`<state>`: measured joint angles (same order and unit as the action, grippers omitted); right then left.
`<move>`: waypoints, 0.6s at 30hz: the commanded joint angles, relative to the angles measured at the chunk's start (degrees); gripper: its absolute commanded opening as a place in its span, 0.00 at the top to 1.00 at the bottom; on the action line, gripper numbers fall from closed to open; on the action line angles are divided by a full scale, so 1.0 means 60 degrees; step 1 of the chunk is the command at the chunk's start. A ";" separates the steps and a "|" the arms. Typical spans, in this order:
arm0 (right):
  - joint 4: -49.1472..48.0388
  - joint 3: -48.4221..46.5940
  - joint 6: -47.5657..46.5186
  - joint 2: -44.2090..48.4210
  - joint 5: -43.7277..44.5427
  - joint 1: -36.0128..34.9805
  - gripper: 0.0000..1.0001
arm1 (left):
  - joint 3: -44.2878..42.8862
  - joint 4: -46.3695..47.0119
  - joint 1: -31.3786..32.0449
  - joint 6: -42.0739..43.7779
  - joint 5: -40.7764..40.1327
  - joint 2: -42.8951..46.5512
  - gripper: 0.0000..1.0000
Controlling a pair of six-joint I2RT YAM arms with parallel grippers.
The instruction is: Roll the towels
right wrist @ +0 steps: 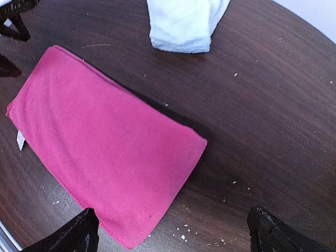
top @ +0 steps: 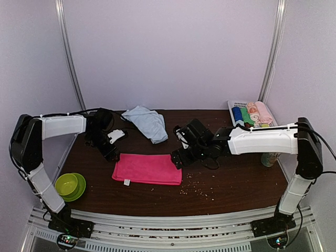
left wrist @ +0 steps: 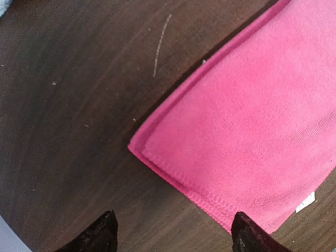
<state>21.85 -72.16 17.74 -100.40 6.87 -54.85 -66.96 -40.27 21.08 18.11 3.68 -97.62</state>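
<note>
The magenta-pink towel [top: 147,169] lies folded flat in the middle of the table, its white tag [top: 126,182] on the near edge. Behind it, the light blue towel [top: 148,122] is crumpled in a heap. My left gripper [top: 111,153] hovers open just off the pink towel's left end; in the left wrist view the pink towel's corner [left wrist: 252,121] lies ahead of the open left gripper [left wrist: 173,239]. My right gripper [top: 177,158] stands open at the right end, over the pink towel [right wrist: 105,142]; the right gripper [right wrist: 173,233] holds nothing. The blue towel [right wrist: 184,23] shows beyond.
A white basket [top: 232,107] with several small rolled cloths stands at the back right. A green bowl [top: 71,185] sits at the near left and a cup [top: 270,159] near the right arm. Crumbs dot the dark table [top: 231,181].
</note>
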 commanded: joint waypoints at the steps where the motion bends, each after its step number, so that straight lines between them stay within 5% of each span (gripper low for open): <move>1: 0.0540 -0.0574 -0.0250 -0.0060 0.1138 0.0057 0.01 | 0.0006 -0.0236 -0.0068 -0.0497 0.0807 -0.0466 0.26; 10: 0.0417 -0.0288 -0.0125 -0.0122 0.1226 0.0057 0.00 | -0.0616 0.0069 -0.0001 -0.0630 0.0297 -0.1270 0.32; 18: 0.0391 -0.0221 -0.0315 -0.0085 0.1552 0.0055 0.00 | -0.0934 0.0517 0.0807 -0.0253 -0.1524 -0.2018 0.41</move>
<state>23.86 -74.32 16.64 -100.53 13.65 -54.50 -70.96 -39.59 23.09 15.07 1.41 -107.85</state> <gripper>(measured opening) 0.994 0.603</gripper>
